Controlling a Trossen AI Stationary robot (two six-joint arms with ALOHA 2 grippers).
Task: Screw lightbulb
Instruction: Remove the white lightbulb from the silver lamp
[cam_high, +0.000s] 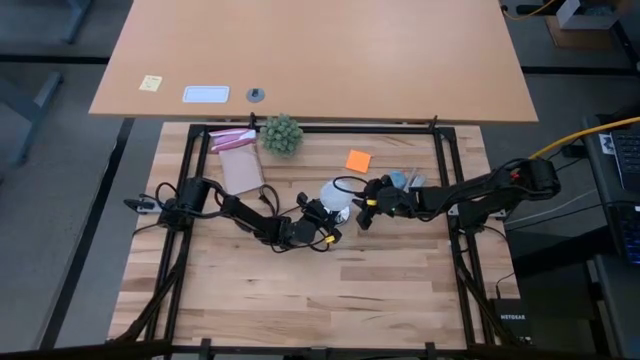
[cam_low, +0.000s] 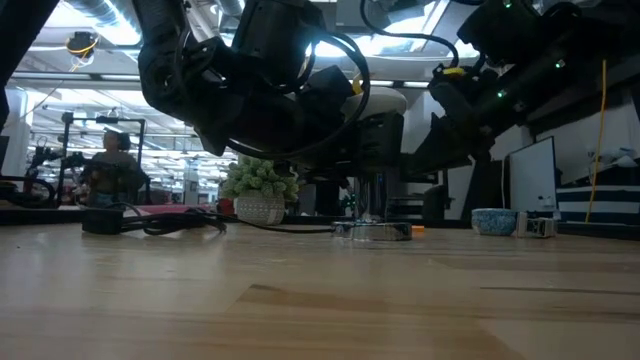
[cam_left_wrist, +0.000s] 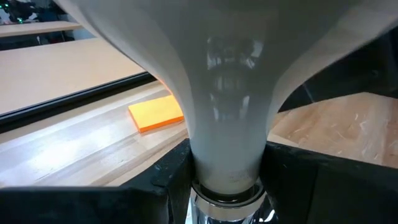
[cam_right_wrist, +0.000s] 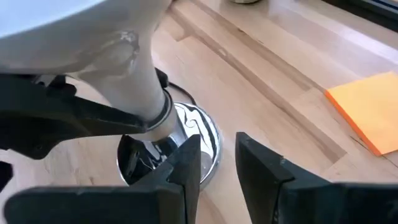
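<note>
Left tool: the left tool is clenched around the narrow neck of the lightbulb, one dark finger on each side just above the metal collar.
Right tool: the right tool sits just beside the base, grasping nothing; its fingers stand a little apart with table and the base's edge visible in the gap.
Lightbulb position: upright near the table's centre, its screw end down in the socket disc.
Done so far: the bulb appears seated in the socket, base and collar meeting.
Left to do: judging by the grip in place, turning is probably unfinished; how deep the thread sits cannot be told.
Surroundings: an orange sticky note and a spiky green plant lie farther back on the table.
Writing: none readable on bulb or socket; a box at the high view's lower right edge bears small lettering, too faint to be sure of.
</note>
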